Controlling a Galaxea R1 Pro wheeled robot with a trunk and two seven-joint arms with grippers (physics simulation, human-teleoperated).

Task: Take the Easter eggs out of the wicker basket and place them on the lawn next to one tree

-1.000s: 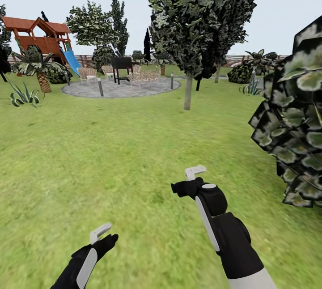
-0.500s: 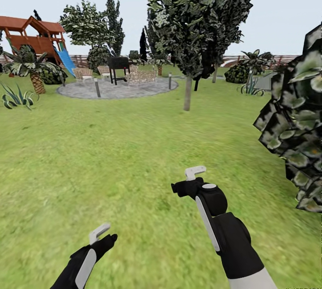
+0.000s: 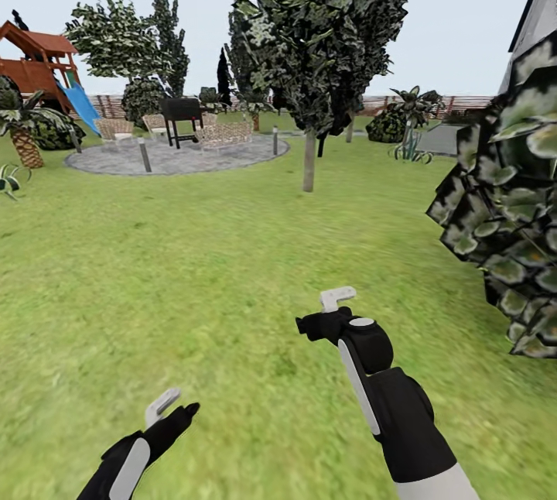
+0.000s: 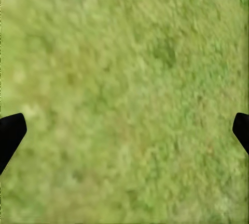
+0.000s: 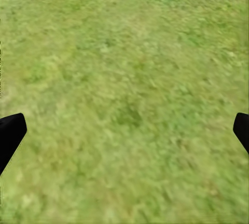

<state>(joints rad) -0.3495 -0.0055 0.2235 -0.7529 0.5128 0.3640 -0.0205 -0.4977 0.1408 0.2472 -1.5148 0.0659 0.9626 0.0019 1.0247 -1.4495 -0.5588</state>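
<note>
Head view: the lawn (image 3: 193, 268) is spread wide under both arms, and a tree (image 3: 309, 163) with a pale straight trunk is seen standing on it well ahead, just beside the grey gravel circle (image 3: 174, 158). The left gripper (image 3: 166, 407) and the right gripper (image 3: 333, 305) are held low over bare grass. In both wrist views the dark fingertips (image 4: 10, 133) (image 5: 10, 130) are seen spread far apart, with nothing grasped between them.

A grey gravel circle (image 3: 174, 159) holds a black grill (image 3: 180, 109) (chairs beside it), near a playset (image 3: 39, 59).
</note>
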